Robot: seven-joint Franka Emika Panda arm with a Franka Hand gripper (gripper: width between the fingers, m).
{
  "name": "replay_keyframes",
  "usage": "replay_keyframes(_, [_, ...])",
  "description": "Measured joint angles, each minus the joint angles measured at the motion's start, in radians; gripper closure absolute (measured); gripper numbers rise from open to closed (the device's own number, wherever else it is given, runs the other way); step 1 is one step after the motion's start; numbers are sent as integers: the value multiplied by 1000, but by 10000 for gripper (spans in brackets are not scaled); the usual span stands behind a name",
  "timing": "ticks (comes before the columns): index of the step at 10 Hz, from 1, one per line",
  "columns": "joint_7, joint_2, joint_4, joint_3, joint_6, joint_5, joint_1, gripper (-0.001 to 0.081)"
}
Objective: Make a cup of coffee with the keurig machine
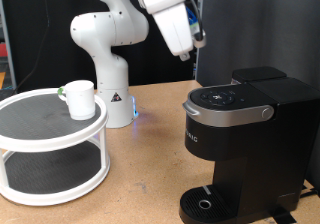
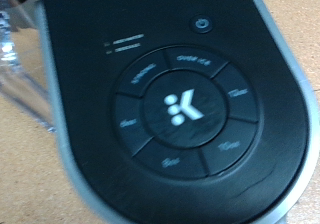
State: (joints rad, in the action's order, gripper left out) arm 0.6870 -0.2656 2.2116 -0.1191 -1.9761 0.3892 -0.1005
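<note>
The gripper [image 1: 186, 52] hangs above the keurig machine [image 1: 240, 134]; whether it is released or clenched cannot be told. The cup [image 1: 78, 98] sits on the white tiered stand [image 1: 50, 144], well apart. Centre squarely over one button [image 2: 182, 108] before pressing

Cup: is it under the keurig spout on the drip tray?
No. In the exterior view the cup sits on the top tier of the white round shelf, apart from the keurig machine.
</note>
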Motion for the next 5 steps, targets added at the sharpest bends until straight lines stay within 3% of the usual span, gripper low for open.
replay_keyframes(3, [128, -80, 24, -62, 109, 11, 5, 799])
replay_keyframes(5, [140, -104, 41, -71, 110, 11, 6, 799])
